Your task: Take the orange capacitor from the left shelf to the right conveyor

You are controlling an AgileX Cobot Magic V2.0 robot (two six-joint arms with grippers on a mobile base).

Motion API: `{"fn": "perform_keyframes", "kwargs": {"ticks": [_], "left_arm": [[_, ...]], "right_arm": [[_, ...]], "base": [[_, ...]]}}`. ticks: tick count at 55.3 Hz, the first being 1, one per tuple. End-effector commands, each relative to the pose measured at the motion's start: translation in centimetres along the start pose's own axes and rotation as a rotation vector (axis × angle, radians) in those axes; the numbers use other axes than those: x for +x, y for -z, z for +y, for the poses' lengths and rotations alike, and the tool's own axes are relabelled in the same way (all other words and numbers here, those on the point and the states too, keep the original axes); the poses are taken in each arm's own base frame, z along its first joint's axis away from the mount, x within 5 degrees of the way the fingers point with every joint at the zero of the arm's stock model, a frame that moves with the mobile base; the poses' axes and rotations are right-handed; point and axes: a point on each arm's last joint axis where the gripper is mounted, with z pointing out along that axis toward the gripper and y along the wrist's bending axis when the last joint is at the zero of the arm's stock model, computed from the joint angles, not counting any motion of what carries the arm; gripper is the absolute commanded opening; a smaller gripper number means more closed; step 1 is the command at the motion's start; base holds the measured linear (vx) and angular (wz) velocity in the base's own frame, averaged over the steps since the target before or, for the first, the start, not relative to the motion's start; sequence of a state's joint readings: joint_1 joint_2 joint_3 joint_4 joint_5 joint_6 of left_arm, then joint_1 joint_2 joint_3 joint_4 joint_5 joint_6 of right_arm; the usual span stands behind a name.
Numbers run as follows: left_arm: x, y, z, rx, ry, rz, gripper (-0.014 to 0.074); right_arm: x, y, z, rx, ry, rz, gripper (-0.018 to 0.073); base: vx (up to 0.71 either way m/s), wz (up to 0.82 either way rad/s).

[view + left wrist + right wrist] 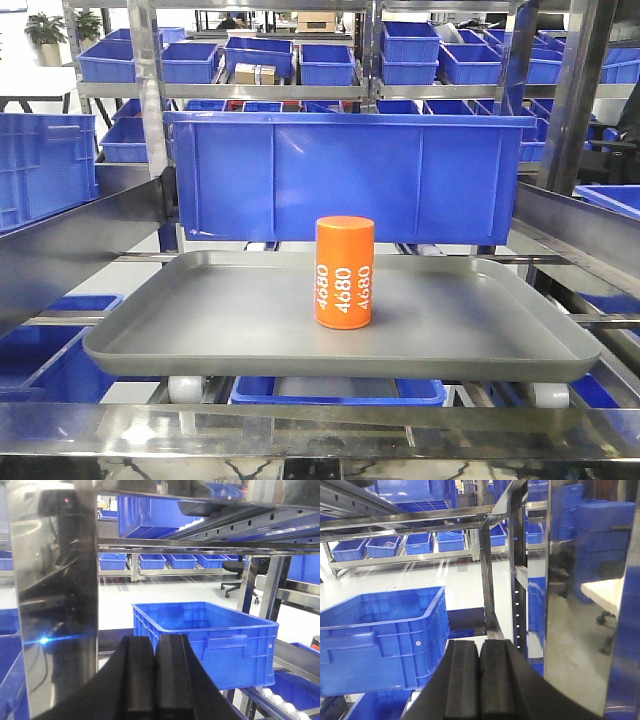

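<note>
Orange against grey: the orange capacitor (344, 272) stands upright about midway across the dark grey tray (180, 335) on the middle shelf (150, 110), its white 4680 print facing the front; bare tray floor lies open all round it, and it touches no part of the raised rim; a big blue bin (260, 175) sits just behind the tray's back edge, its wall rising past the capacitor's top; steel side rails slope in close at both ends of the tray, and a steel front bar (300, 425) runs below its near lip; the left pincer (156, 680) is closed, pads pressed flat together on nothing, with a polished steel upright (55, 605) close on its left and a blue crate (215, 630) ahead; the right pincer (480, 680) is likewise closed and empty, a mirror-bright steel panel (580, 580) near its right and another crate (375, 630) to its left.
</note>
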State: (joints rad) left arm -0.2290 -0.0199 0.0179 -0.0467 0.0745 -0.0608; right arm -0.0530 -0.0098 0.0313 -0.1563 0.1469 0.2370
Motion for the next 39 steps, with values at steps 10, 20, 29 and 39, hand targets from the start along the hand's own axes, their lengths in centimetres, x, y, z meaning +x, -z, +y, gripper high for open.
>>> {"fn": "perform_keyframes", "kwargs": {"ticks": [10,20,29,39], "left_arm": [[-1.8,0.2,-0.2,0.017,0.011,-0.116,-0.0006],[-1.8,0.2,-0.2,0.017,0.011,-0.116,-0.0006],[-1.8,0.2,-0.2,0.017,0.011,-0.116,-0.0006],[-1.8,0.2,-0.2,0.017,0.011,-0.116,-0.0006]], "right_arm": [[-0.5,0.0,0.1,-0.014,0.012,-0.079,-0.0012],[-0.8,0.1,0.2,-0.022,0.010,-0.110,-0.0012],[-2.8,0.5,0.5,-0.049,0.008,-0.245,-0.0012],[-8.9,2.7,0.8,-0.040,0.023,-0.367,-0.0012]], "base": [[0.00,0.00],[0.00,0.00],[0.00,0.00],[0.00,0.00]]}}
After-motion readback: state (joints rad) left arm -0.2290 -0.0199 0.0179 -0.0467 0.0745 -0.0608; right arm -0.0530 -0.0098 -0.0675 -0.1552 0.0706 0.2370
